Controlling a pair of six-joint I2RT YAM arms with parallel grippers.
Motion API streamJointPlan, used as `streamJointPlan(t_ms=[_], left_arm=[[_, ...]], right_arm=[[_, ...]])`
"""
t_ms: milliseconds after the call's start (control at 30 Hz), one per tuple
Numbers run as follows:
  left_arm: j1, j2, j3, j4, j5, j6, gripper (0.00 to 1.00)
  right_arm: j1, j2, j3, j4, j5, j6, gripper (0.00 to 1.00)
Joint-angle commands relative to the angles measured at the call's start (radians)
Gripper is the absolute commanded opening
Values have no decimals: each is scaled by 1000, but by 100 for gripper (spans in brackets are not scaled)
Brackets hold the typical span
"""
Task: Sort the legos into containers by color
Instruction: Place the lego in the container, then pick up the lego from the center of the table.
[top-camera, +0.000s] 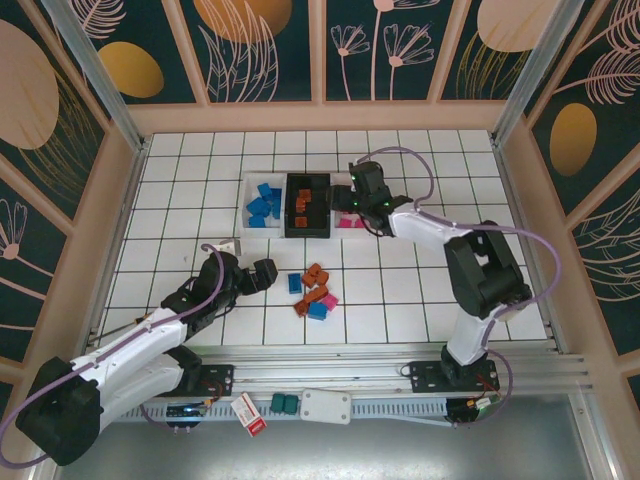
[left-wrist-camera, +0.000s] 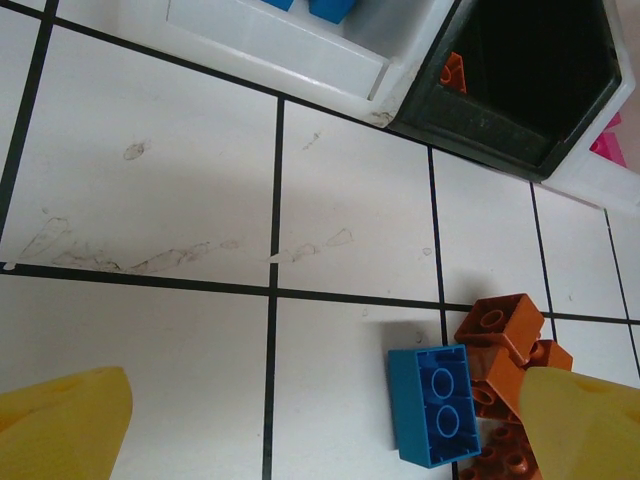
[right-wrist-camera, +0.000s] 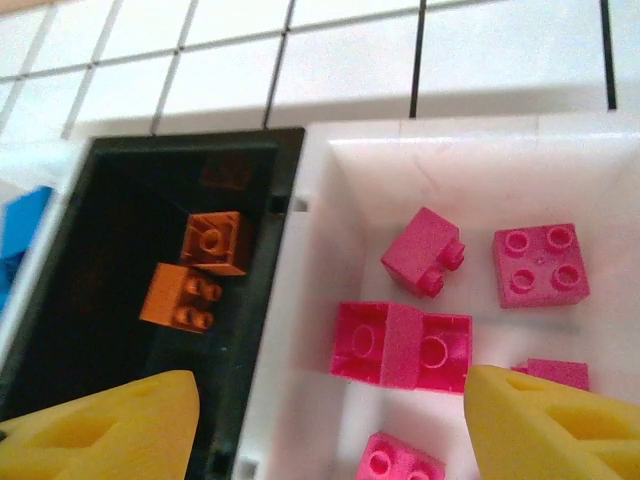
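Observer: Top view. Containers are sitting in a row toward the far edge of the worktop, about mid-width. The left white bin is holding blue legos, the black bin orange-brown ones, and the right white bin pink ones.

Recorder: Grippers?

Observer: The right gripper is hovering over the right white bin. The left gripper is waiting just beside a loose pile of blue, orange-brown and pink bricks nearer the front edge.

Recorder: Left wrist view?

Observer: Its jaws are standing wide apart, gripping nothing, with bare tile between the fingers. A blue brick is lying flat, touching orange-brown bricks, close to the right-hand finger.

Recorder: Right wrist view?

Observer: Its jaws are also gaping and carrying nothing. Several pink bricks are resting on the white bin's floor below them. Two orange-brown bricks are showing in the black bin alongside.

Recorder: Progress?

Observer: I am judging the sort well past halfway. Every brick showing in a bin is matching its neighbours in colour, and only the loose pile is awaiting sorting, a handful covering all three colours.
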Motion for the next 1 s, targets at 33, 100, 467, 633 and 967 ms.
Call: streamJointPlan(t_ms=[33, 100, 467, 633, 967], left_arm=[[0, -12, -5, 0, 10, -14, 99], [0, -8, 3, -4, 11, -13, 99], [0, 20, 1, -4, -3, -16, 99], [0, 18, -4, -1, -3, -21, 99], [0, 31, -3, -1, 0, -26, 99]], right_arm=[[91, -157, -105, 36, -52, -8, 71], [146, -185, -147, 9, -60, -17, 71], [334, -99, -244, -64, 20, -11, 74], [333, -31, -239, -44, 20, -9, 73], [278, -28, -321, -62, 90, 47, 63]])
